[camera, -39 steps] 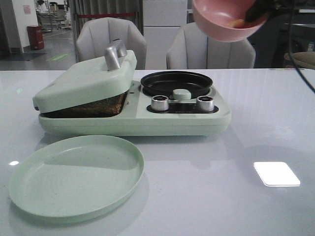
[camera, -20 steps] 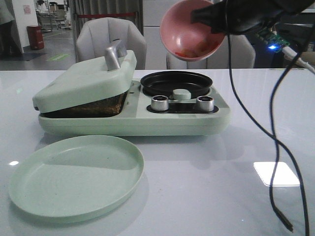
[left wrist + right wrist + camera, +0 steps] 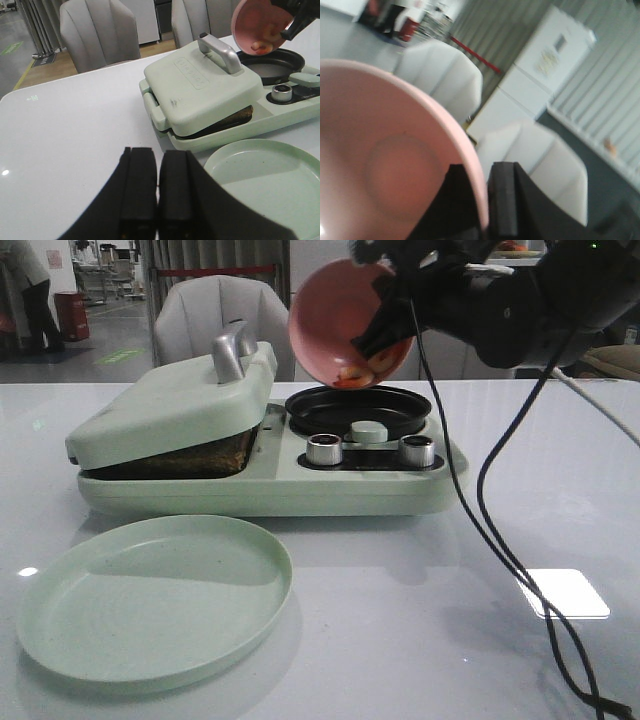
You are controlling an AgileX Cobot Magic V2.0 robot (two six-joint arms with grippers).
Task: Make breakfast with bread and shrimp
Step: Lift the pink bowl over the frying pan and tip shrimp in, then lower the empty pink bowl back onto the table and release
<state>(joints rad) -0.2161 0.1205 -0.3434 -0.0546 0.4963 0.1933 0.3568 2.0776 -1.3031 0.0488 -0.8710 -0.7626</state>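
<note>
My right gripper (image 3: pixel 395 315) is shut on the rim of a pink bowl (image 3: pixel 335 325) and holds it tipped steeply over the round black pan (image 3: pixel 358 410) of the green breakfast maker (image 3: pixel 270 485). Orange-pink shrimp (image 3: pixel 355 370) lie at the bowl's low edge. The left wrist view shows the tilted bowl (image 3: pixel 257 25) and shrimp (image 3: pixel 261 46) above the pan (image 3: pixel 277 70). In the right wrist view the rim (image 3: pixel 470 150) sits between the fingers. The bread (image 3: pixel 185 462) shows only as a dark browned edge under the sandwich lid (image 3: pixel 175 405). My left gripper (image 3: pixel 157 172) is shut and empty over the table.
A large empty green plate (image 3: pixel 155 595) lies in front of the breakfast maker. Two silver knobs (image 3: pixel 325 448) are on its front. The right arm's black cable (image 3: pixel 500 540) hangs down to the table at the right. Grey chairs (image 3: pixel 225 320) stand behind the table.
My right gripper carried the pink bowl left and down from above the right side to over the black pan and tipped it further; the shrimp slid to its low edge.
</note>
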